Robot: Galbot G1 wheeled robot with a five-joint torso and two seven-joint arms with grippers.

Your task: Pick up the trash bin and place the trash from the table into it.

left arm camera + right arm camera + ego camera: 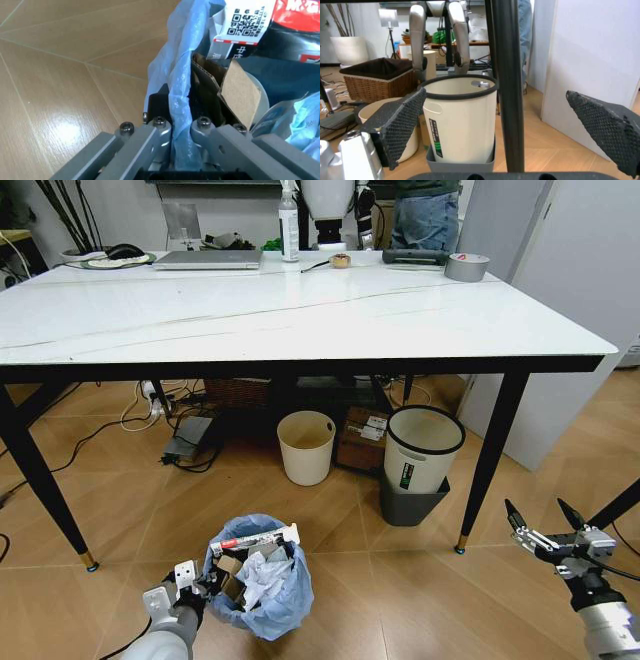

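1. The trash bin (262, 580) stands on the wood floor before the table (300, 315), its baggy blue liner stuffed with cardboard, crumpled paper and a red-white packet.
2. The left gripper (196, 585) pinches the liner's rim, jaws closed on the thin plastic.
3. The right gripper (545, 525) hangs low near the table's front right leg, its textured pads spread wide, holding nothing.
4. A cream bucket (306, 446) and a black-rimmed white bin (422, 450) sit under the table.

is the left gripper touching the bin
Touching. In the left wrist view the left gripper has its fingers closed on the blue liner at the rim of the bin.
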